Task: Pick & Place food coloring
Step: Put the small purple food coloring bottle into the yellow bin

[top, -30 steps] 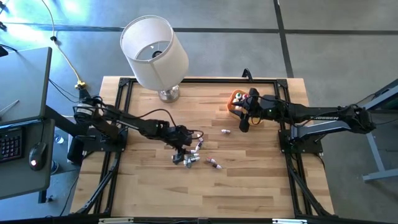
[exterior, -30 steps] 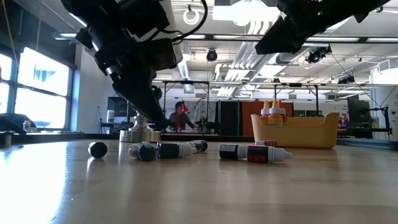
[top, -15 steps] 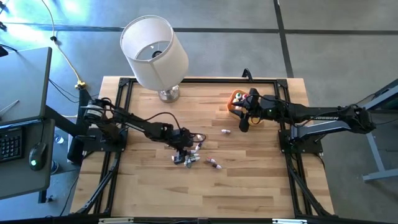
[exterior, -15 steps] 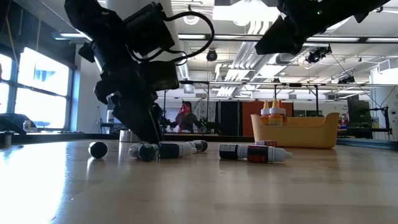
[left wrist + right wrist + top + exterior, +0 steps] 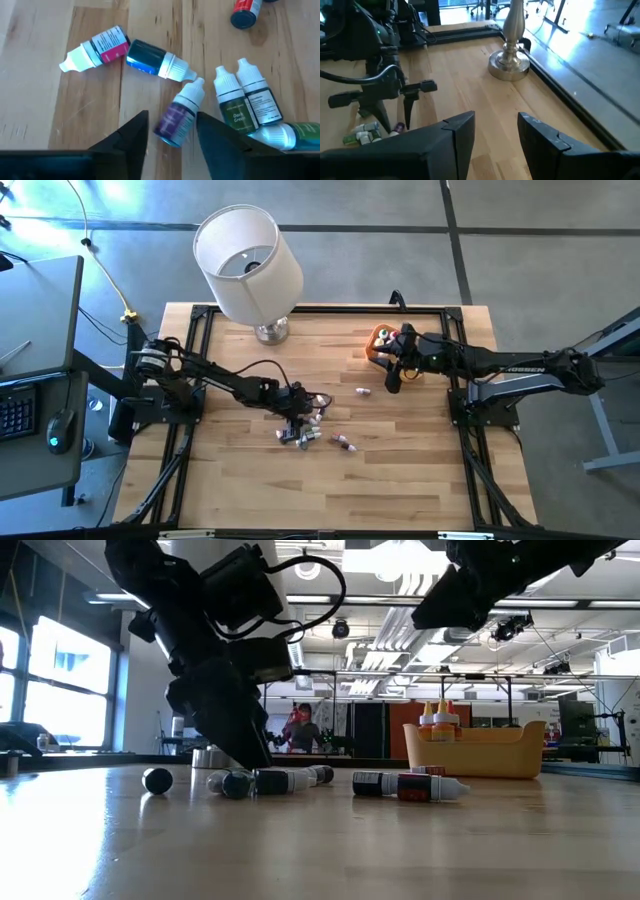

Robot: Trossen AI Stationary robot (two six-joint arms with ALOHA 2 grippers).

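A lamp with a white shade is seen at the far left part of the wooden surface, its metal base standing on the wood.

The left pincer is lowered over a loose cluster of food coloring bottles near the middle of the surface. In the left wrist view its two fingers are seen straddling a purple-labelled bottle that lies on its side; a gap shows on each side of the bottle, so the pincer is parted and nothing is grasped. Eight bottles can be counted in that view (one cut off at the edge): a pink-labelled bottle, a blue bottle, the purple one, two dark green bottles lying side by side, a green bottle partly in view, a red bottle farther off, and another barely in view beside it. All lie flat on the wood.

A single bottle lies apart, between the cluster and the right arm.

The right pincer is held above the surface beside the orange bowl, its fingers spread and empty. Several upright bottles with pointed caps are seen standing in the bowl.
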